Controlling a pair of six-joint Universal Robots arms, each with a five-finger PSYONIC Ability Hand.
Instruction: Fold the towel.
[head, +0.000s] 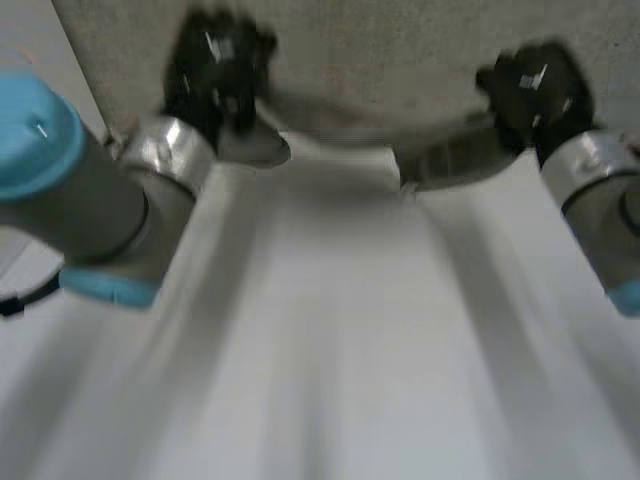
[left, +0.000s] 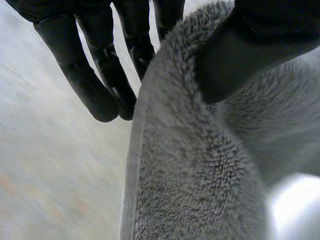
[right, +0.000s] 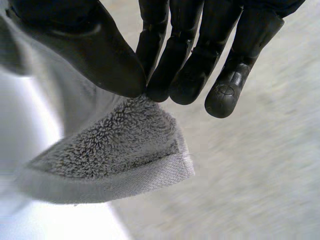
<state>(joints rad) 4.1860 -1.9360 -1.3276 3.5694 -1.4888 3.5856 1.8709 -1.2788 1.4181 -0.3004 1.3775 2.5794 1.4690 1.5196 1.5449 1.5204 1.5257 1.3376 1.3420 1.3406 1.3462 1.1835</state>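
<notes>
Above the white desk (head: 400, 45), the pale grey towel (head: 330, 320) hung stretched between the 2 arms. Its far edge was held up at both ends, and its body showed in the head view only as a narrow blurred band.

At the left end of that edge, the left robot hand (head: 215, 75) gripped the cloth. In the left wrist view its thumb (left: 240, 55) pressed onto the fluffy pile of the towel (left: 190, 170). The fingers (left: 97, 85) reached straight along the other side of the hemmed edge, the nearest of them partly hidden behind the cloth.

At the right end, the right robot hand (head: 530, 85) pinched a corner. In the right wrist view its thumb (right: 95, 55) and fingertips (right: 180, 80) met on the towel (right: 115, 150) just inside its stitched hem. The corner stuck out past them, clear of the desk (right: 250, 175).

Between the 2 robot hands the far edge sagged in a shallow curve.
</notes>
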